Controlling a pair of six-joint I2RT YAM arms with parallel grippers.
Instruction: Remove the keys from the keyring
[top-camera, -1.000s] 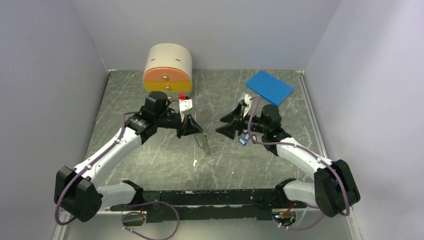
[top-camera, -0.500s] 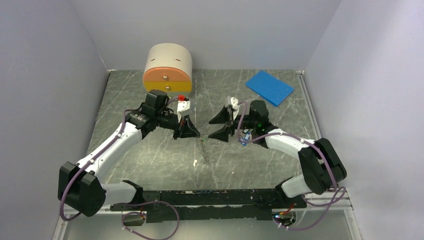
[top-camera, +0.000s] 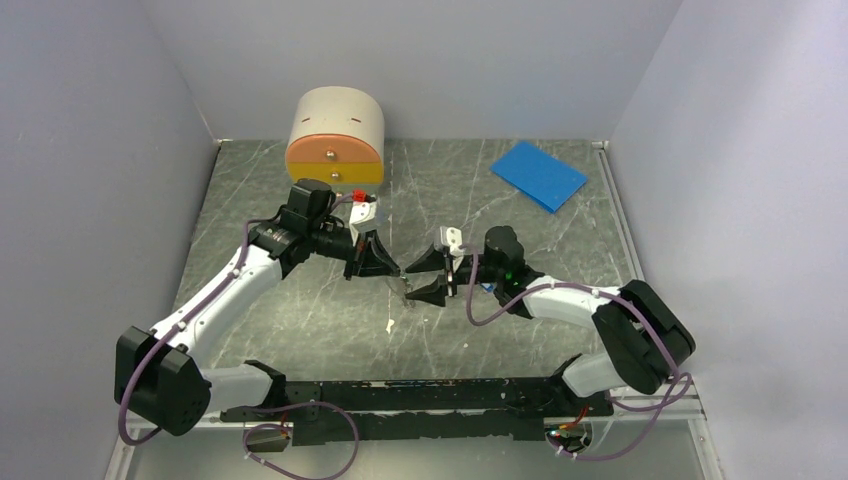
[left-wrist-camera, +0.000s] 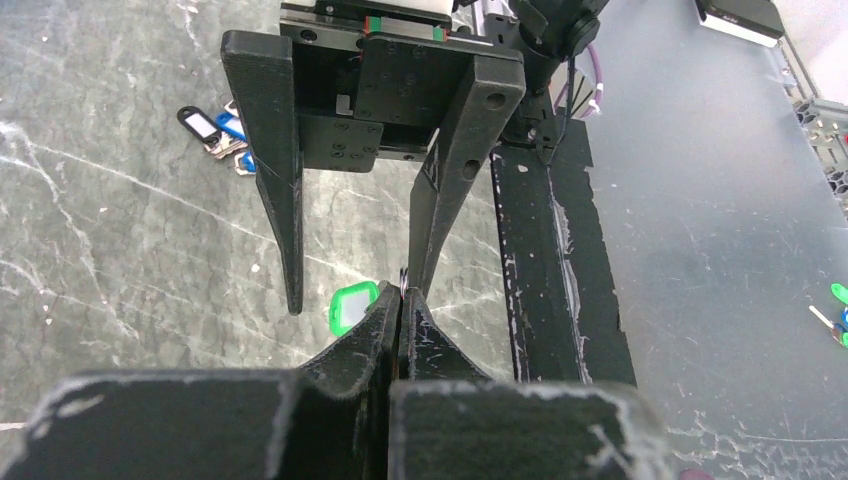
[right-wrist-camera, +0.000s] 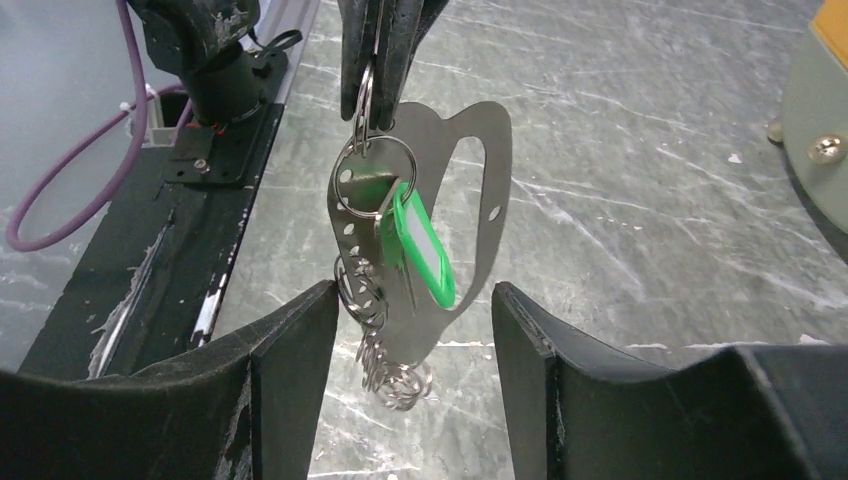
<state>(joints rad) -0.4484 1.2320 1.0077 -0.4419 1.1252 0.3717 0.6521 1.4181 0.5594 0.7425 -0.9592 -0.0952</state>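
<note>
My left gripper (top-camera: 388, 268) is shut on the top ring of the keyring (right-wrist-camera: 372, 165) and holds it hanging above the table. A chain of small metal rings (right-wrist-camera: 385, 360) dangles below. The key's green tag (right-wrist-camera: 425, 250) hangs from the ring against a flat silvery metal piece (right-wrist-camera: 475, 190). My right gripper (right-wrist-camera: 412, 295) is open, with one finger on each side of the hanging bunch, not touching it. In the left wrist view the tag (left-wrist-camera: 352, 305) shows just past my shut left gripper (left-wrist-camera: 400, 297). In the top view the right gripper (top-camera: 428, 275) faces the left one closely.
Small blue and black tags (left-wrist-camera: 220, 135) lie on the table under the right arm. A rounded drawer box (top-camera: 335, 135) stands at the back left, a blue sheet (top-camera: 538, 175) at the back right. A white scrap (top-camera: 389, 324) lies near the front. The black rail (top-camera: 420, 395) runs along the near edge.
My right arm has swung left and lowered, so its open fingers now straddle the hanging keyring. My left gripper has stayed almost still, holding the ring.
</note>
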